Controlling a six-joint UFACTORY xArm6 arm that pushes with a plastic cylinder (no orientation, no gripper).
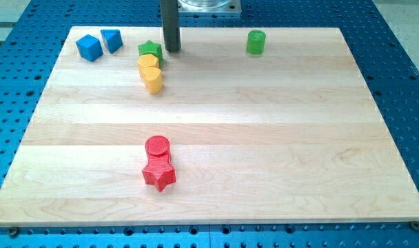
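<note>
Nearest the camera, a red star [159,175] is being touched by a red cylinder [157,146]. Far up the counter [278,131], my tip [171,49] is being held just beside the green star [150,49], beyond two yellow blocks [151,71]; no jaws are carried.

A straight, dark grey cylindrical rod [171,27] hangs beside a pale silver metal mounting plate [209,6] (only partly visible). My tip [171,49] ends blunt and flat.
</note>
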